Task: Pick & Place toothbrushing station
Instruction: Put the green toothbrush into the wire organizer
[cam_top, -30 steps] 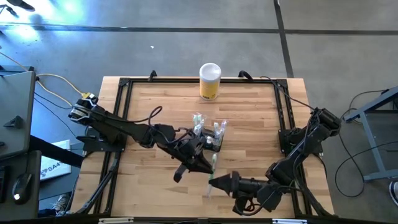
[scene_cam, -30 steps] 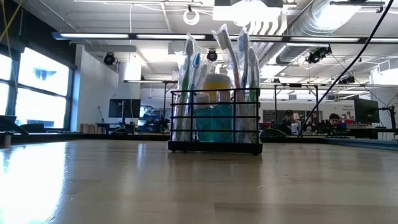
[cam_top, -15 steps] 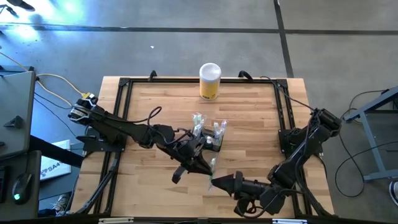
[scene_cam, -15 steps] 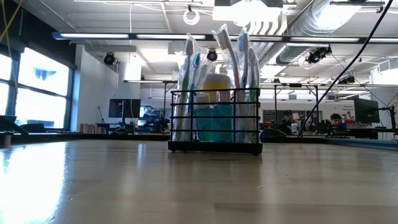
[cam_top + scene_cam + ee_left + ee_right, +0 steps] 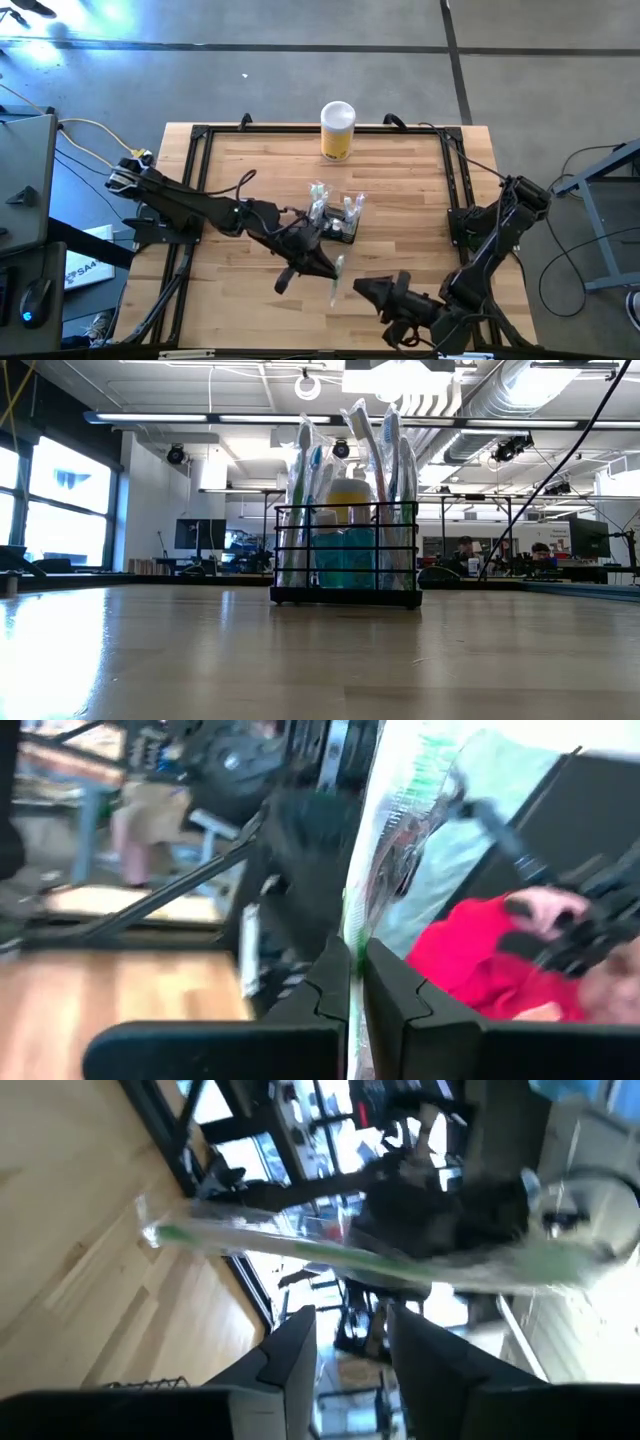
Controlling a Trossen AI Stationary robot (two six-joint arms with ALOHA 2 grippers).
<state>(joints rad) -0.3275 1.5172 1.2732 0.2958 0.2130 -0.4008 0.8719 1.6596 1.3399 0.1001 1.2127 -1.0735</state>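
Note:
The toothbrushing station [image 5: 338,222], a black wire caddy, stands on its flat base [image 5: 345,598] at the table's middle. It holds several wrapped toothbrushes and a teal cup [image 5: 345,558]. Just near of it, my left gripper [image 5: 328,268] is shut on a toothbrush in a clear wrapper [image 5: 336,282]. My right gripper [image 5: 360,290] is open a little to the right of that toothbrush. In the right wrist view its fingers [image 5: 300,1335] stand short of the wrapped toothbrush [image 5: 350,1258] and touch nothing. My left gripper pinches the wrapped toothbrush between its two fingers, on the wrapper [image 5: 353,945] toward the toothbrush's far end. The fingers come level, slanting in from the table's left, and lie across it. The toothbrush is lifted clear, and its long part [image 5: 334,295] points toward the near edge.
A yellow cylinder with a white lid [image 5: 338,130] stands at the far edge. A black frame [image 5: 200,190] runs along the table's left, right and far sides. Bare wood [image 5: 250,310] lies left of and near the grippers.
My right gripper has drawn back from the wrapped toothbrush toward the table's right edge and has turned about. The toothbrush stays in my left gripper, which has kept still.

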